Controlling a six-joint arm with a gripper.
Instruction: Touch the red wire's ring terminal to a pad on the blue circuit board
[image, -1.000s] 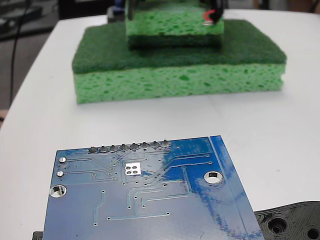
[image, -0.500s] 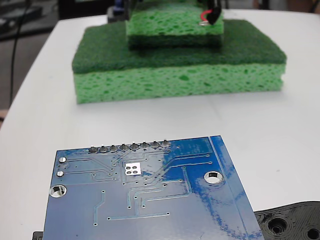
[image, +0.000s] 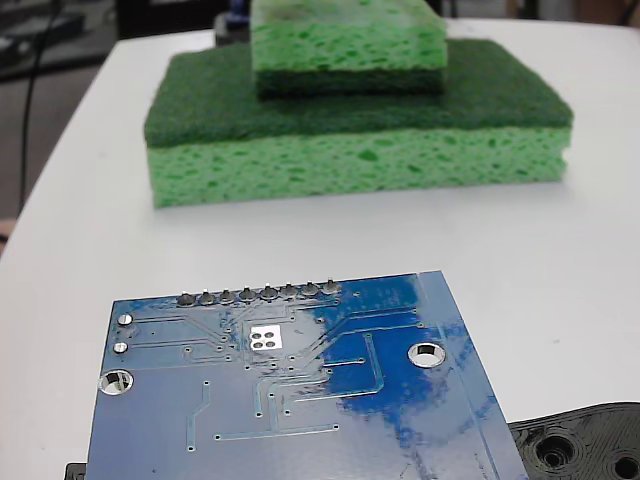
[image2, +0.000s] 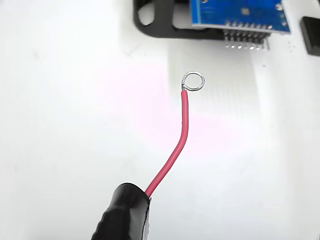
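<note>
In the fixed view, bare white table (image: 560, 240) lies open between the stacked green sponges (image: 355, 120) behind and the glossy blue circuit board (image: 290, 390) in front, whose top face is unobstructed.

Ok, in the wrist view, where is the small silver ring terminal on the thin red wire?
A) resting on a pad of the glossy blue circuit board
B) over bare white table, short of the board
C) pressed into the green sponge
B: the small silver ring terminal on the thin red wire shows against the white table, clearly apart from the glossy blue circuit board at the top edge.
</note>
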